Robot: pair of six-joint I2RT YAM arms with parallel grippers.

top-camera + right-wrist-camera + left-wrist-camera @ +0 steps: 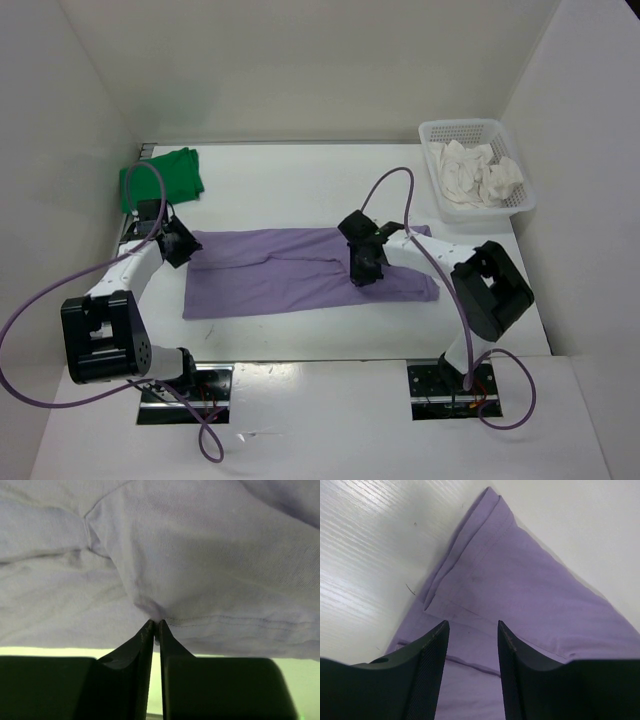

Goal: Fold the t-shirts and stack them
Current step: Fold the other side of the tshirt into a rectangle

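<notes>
I see the light purple t-shirt folded lengthwise into a long strip at frame centre. The right gripper has its jaws pinched onto fabric near a stitched hem. The left gripper has its jaws apart over the garment's left corner, gripping nothing. The green t-shirt lies upper left.

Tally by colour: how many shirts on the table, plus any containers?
green shirt: 1
purple shirt: 1
white shirt: 1, crumpled in the basket
basket: 1
Total: 4
</notes>
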